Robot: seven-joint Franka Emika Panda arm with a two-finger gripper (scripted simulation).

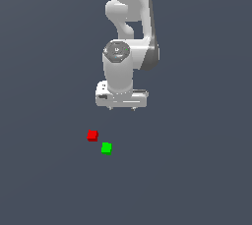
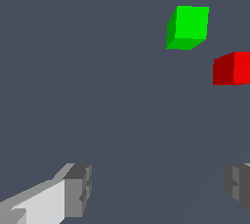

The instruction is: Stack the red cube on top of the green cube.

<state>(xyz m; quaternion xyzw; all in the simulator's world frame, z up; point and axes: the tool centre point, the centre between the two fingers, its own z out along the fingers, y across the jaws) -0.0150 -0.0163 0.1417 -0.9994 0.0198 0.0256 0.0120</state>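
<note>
The red cube [image 1: 92,135] lies on the grey floor, and the green cube [image 1: 106,148] lies close beside it toward the exterior view's right and nearer the camera; they stand apart. My gripper [image 1: 122,107] hangs above and behind both cubes, open and empty, with only its short fingertips showing under the white hand. In the wrist view the green cube [image 2: 188,26] and the red cube [image 2: 233,68] lie ahead of the spread fingers [image 2: 78,190], and the red cube is cut by the frame edge.
The white arm [image 1: 129,17] rises behind the gripper. The plain grey floor [image 1: 197,170] stretches all round the cubes.
</note>
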